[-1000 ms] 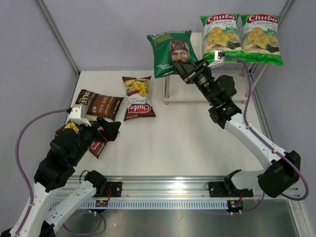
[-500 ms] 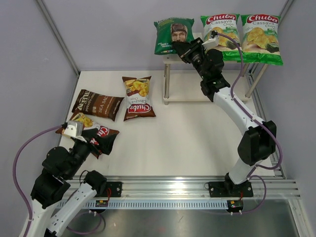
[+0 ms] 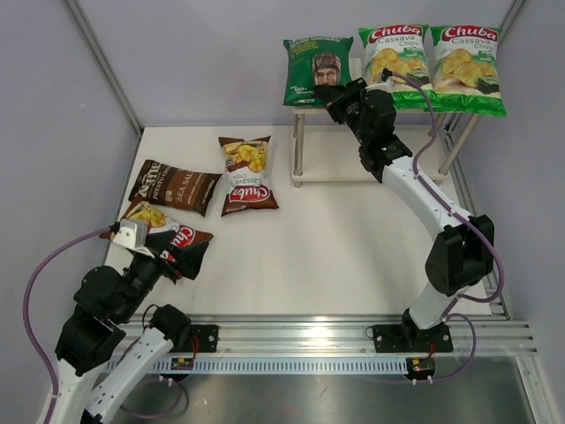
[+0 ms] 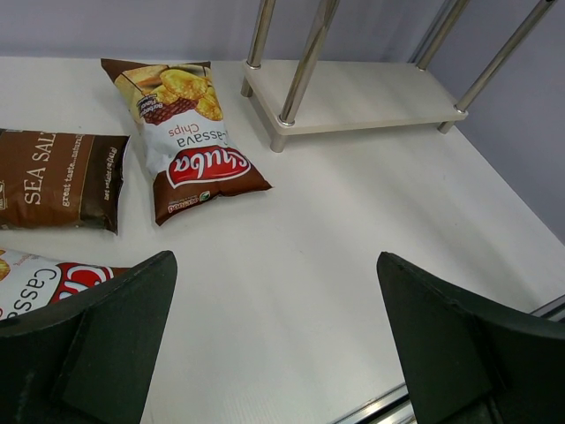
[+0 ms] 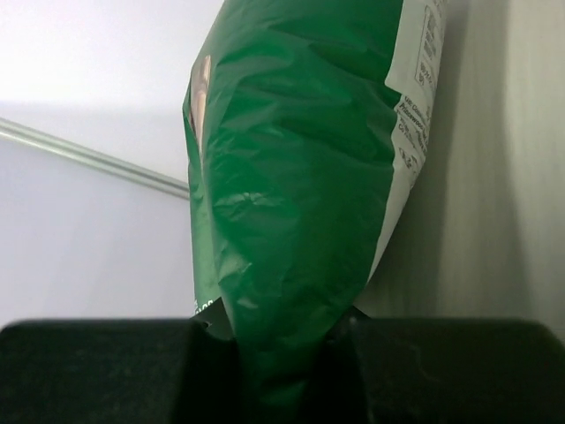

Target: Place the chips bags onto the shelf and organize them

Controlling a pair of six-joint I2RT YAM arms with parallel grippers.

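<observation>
Shelf (image 3: 353, 161) carries two green-white bags (image 3: 394, 62) beside the right hand's (image 3: 326, 92) REAL bag (image 3: 314, 62).

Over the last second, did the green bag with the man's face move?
Yes. The green bag, held in the right hand, went farther back and slightly right, closer to the nearest green-white Chuba bag on the shelf.

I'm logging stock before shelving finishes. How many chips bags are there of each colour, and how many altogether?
Green-white Chuba bags: 2
Dark green bag with the man's face: 1
Brown Chuba bags: 2
Dark-brown Sea Salt bag: 1
Total: 6
</observation>
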